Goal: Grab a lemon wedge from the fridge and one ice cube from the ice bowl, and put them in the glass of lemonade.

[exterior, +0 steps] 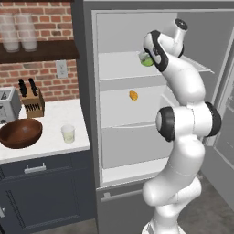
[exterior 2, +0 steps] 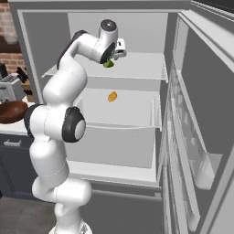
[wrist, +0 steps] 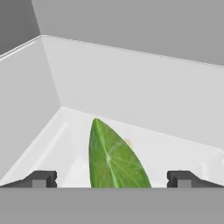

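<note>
The fridge (exterior: 87, 91) is seen standing open, its pale interior exposed and its door (exterior 2: 201, 119) swung out to the right. The arm is reached up into the top compartment, and the pincer (wrist: 111, 179) is held wide open, nothing gripped between the two dark fingertips (wrist: 41, 178). The lemon wedge (wrist: 114, 159) is seen lying on the upper shelf (exterior 2: 141, 68), bright green, right between the spread tips and close in front of them; whether it is touched cannot be told. From the left base view the wedge (exterior: 146, 60) is partly hidden behind the wrist. One shelf down, a small orange-yellow piece (exterior: 133, 95) is seen lying alone.

Out on the counter (exterior: 50, 116), to the left of the fridge, the ice bowl (exterior: 20, 133) is set near the front edge, with the glass of lemonade (exterior: 68, 134) just to its right, the two apart. A toaster (exterior: 8, 105) and a knife block (exterior: 32, 101) are placed behind, against the brick wall.
</note>
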Available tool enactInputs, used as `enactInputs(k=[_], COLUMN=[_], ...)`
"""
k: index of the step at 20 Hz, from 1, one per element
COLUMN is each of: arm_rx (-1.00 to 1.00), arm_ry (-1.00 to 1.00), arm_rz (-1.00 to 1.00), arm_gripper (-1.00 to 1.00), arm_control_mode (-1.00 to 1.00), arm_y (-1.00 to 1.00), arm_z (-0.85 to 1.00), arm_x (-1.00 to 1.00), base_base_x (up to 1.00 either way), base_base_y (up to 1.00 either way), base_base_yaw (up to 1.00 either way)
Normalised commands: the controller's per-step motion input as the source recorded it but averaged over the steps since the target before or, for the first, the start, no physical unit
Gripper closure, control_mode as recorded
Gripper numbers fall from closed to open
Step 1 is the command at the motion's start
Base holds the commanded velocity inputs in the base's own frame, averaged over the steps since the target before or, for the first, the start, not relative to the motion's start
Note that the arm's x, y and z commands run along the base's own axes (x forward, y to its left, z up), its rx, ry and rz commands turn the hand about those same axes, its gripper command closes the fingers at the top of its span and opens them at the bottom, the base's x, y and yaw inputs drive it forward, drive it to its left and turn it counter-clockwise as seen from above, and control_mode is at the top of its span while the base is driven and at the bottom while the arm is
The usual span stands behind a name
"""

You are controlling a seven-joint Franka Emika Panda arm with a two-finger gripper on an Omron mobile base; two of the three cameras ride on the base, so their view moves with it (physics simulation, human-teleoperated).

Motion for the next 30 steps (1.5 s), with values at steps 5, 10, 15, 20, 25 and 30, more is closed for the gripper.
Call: enactInputs(k=[5, 10, 15, 20, 25, 30], arm_rx=[0.0, 0.0, 0.0, 0.0, 0.0, 0.0], arm_ry=[0.0, 0.0, 0.04, 0.05, 0.01, 0.0], arm_rz=[0.05, 0.07, 0.09, 0.05, 0.03, 0.02], arm_gripper=[-1.0, -1.0, -1.0, -1.0, -1.0, -1.0], arm_control_mode=[-1.0, -1.0, -1.0, -1.0, -1.0, -1.0], arm_y=[0.0, 0.0, 0.0, 0.0, 0.0, 0.0], arm_z=[-0.03, -0.05, 0.0, -0.05, -0.21, -0.36], arm_x=[0.07, 0.07, 0.16, 0.03, 0.0, 0.02], base_base_x=[0.0, 0.0, 0.0, 0.0, 0.0, 0.0], base_base_y=[0.0, 0.0, 0.0, 0.0, 0.0, 0.0], base_base_yaw=[0.0, 0.0, 0.0, 0.0, 0.0, 0.0])
